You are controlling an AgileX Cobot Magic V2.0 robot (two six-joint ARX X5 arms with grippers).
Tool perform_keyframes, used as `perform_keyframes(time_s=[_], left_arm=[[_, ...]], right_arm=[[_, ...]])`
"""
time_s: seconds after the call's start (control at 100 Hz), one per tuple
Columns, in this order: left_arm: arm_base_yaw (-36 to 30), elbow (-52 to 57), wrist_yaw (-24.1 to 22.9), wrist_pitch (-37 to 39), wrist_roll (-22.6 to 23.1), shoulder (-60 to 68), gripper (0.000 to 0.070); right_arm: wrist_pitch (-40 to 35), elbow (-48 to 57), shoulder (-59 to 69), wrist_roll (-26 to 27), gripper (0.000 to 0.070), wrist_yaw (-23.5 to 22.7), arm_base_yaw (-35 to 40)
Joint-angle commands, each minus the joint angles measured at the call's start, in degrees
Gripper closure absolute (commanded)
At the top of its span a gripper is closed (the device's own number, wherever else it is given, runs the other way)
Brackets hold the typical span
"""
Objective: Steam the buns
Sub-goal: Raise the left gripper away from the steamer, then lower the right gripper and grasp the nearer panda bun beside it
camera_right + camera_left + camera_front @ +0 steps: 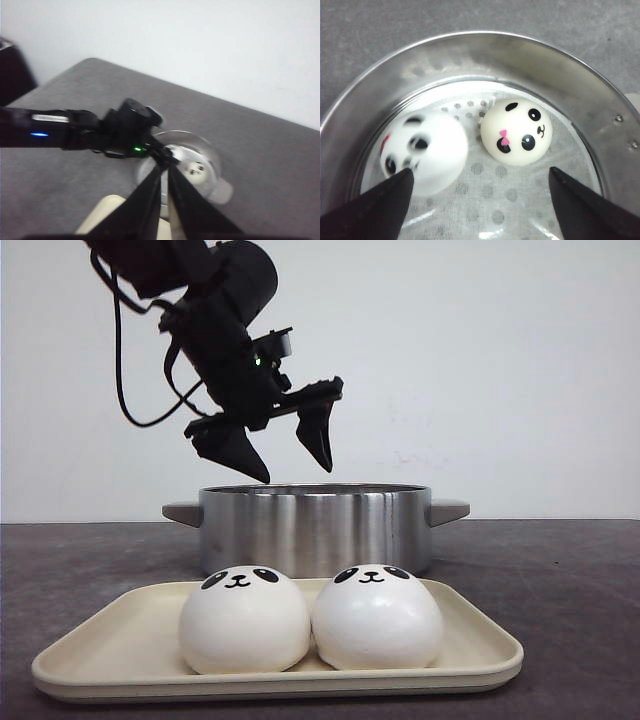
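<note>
Two white panda-faced buns [245, 625] [378, 620] sit side by side on the cream tray [280, 682] at the front. Behind it stands a steel pot [315, 525]. My left gripper [295, 473] hangs open just above the pot's rim, holding nothing. The left wrist view looks between the open left gripper [481, 172] into the pot [470, 40]. A blurred bun [427, 150] and a sharp bun with a pink bow [517, 132] lie there on the perforated liner. My right gripper [167, 167] is shut and empty, high above the table.
The pot has two side handles [448, 510]. In the right wrist view the left arm [100, 132] reaches across over the pot [207, 150], and a corner of the tray [102, 215] shows below it. Grey tabletop [560, 580] surrounds both.
</note>
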Motion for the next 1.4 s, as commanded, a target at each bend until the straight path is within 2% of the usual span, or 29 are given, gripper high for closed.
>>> perform_keyframes(time_s=[0.0, 0.2, 0.33, 0.4, 0.53, 0.63, 0.67, 0.7, 0.77, 0.79, 0.81, 0.87, 0.97, 1.01, 1.39], left_arm=[[-0.2, 2.5, 0.4, -2.4, 0.1, -2.2, 0.0184], [-1.8, 2.6, 0.3, -9.8, -0.7, -13.4, 0.019], [-3.7, 2.6, -0.1, -15.7, -0.9, -22.6, 0.0191], [-5.0, 2.6, -0.2, -18.0, -0.9, -28.1, 0.0191], [-7.8, 2.6, -0.2, -20.0, -1.0, -36.7, 0.0191], [-9.7, 2.6, -0.3, -21.5, -1.0, -43.1, 0.0191], [-10.1, 2.6, -0.3, -22.1, -1.0, -44.9, 0.0191], [-10.5, 2.6, -0.3, -22.7, -1.2, -46.4, 0.0191], [-11.0, 2.6, -0.2, -24.0, -1.5, -49.5, 0.0191], [-11.1, 2.6, -0.2, -24.3, -1.8, -50.3, 0.0191], [-11.1, 2.6, -0.2, -24.7, -2.2, -51.3, 0.0191], [-11.1, 2.6, -0.2, -25.5, -2.7, -53.1, 0.0191], [-11.1, 2.6, -0.3, -26.4, -2.7, -55.8, 0.0191], [-11.1, 2.6, -0.3, -26.7, -2.7, -56.5, 0.0191], [-11.1, 2.6, -0.3, -29.6, -2.6, -58.0, 0.019]], right_arm=[[-4.1, -0.6, 0.7, 0.6, 0.0683, 2.2, 0.7], [-3.7, -12.3, 0.5, 0.7, 0.0683, 3.2, 0.0], [1.5, -25.2, 0.5, 2.6, 0.0683, 1.4, -0.8], [6.8, -33.1, 0.5, 4.6, 0.0683, -2.4, -1.0], [21.0, -48.3, 0.6, 10.2, 0.0683, -11.5, -2.4], [28.8, -56.1, 1.8, 14.9, 0.0671, -18.6, -4.2], [30.0, -57.9, 2.8, 16.5, 0.0584, -20.8, -4.9], [30.3, -58.6, 3.7, 17.2, 0.0455, -22.0, -5.3], [30.0, -59.1, 5.9, 17.2, 0.0093, -23.8, -6.2], [30.1, -59.1, 6.6, 17.0, 0.0028, -24.2, -6.3], [30.2, -59.1, 7.3, 17.1, 0.0002, -24.7, -6.5], [30.8, -59.1, 9.3, 17.1, 0.0027, -26.3, -7.1], [31.2, -59.1, 13.1, 16.8, 0.0159, -28.0, -8.2], [31.3, -59.1, 14.6, 16.5, 0.0189, -28.5, -8.8], [33.7, -59.1, 26.8, 15.5, 0.0214, -29.0, -11.3]])
